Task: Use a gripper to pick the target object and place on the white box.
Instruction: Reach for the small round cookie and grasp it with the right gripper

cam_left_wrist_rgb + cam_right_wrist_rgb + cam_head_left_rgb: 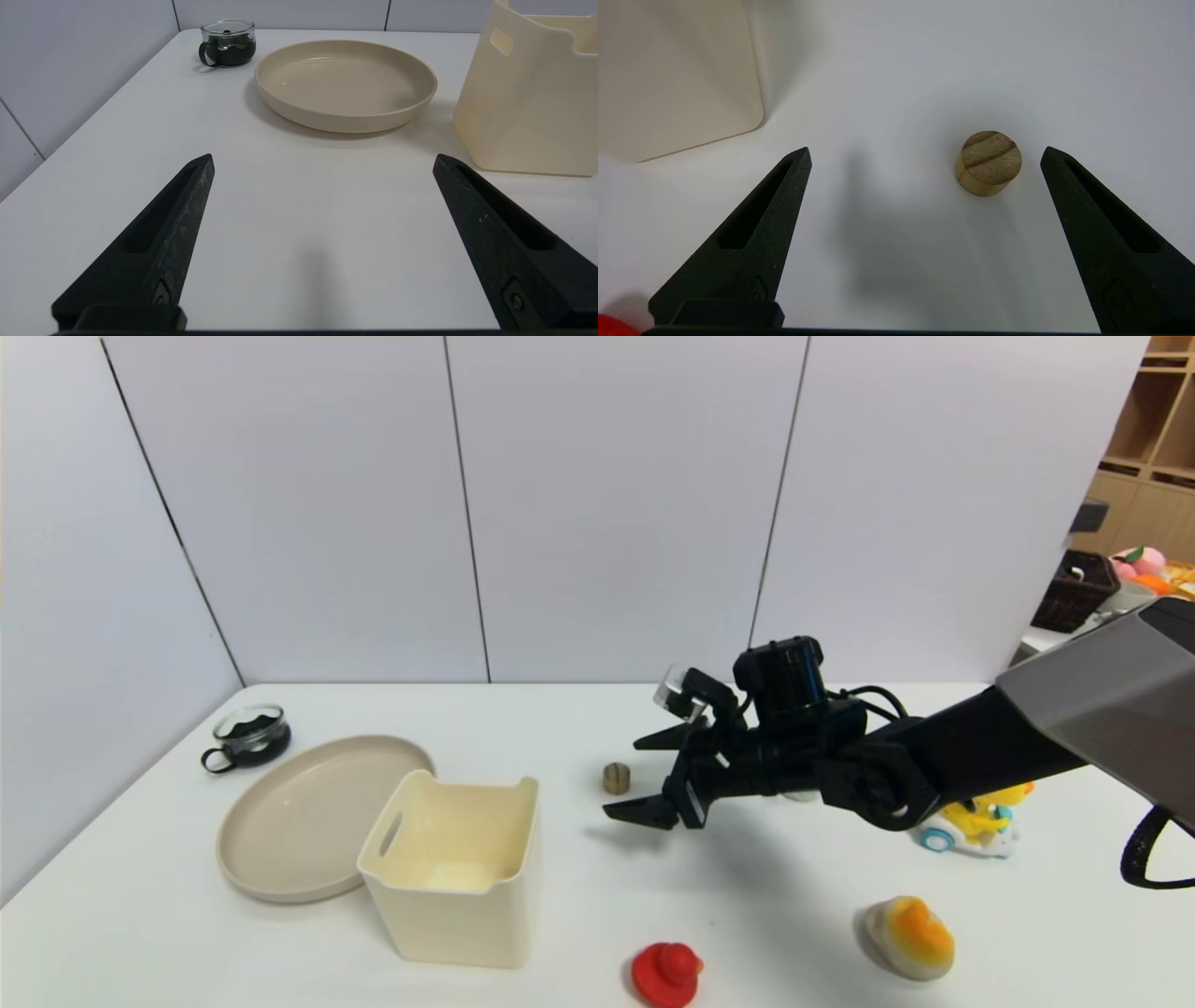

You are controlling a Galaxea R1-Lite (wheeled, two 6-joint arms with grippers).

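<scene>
The right pincer (653, 775) hangs spread wide over the middle of the counter (560, 915), holding nothing, its pointed tips aimed toward the target object (616, 777), a small wooden cylinder standing on end just left of the tips in the head view. In the right wrist view the cylinder (989, 163) sits between the two jaws but well toward the right-hand one, not touching either, so the approach looks off-centre; I judge the pincer needs to shift sideways and come lower before it can close squarely on the round side. The wide spread suits that, leaving room for error around so small a piece.

The white box (453, 868) stands at lower left of centre in the head view, open side up, its near wall overlapping the rim of a beige plate (280, 821). A glass cup (248, 735) sits at far left.

The left pincer (322, 163) is also wide apart and empty, parked low over bare counter short of the plate.
</scene>
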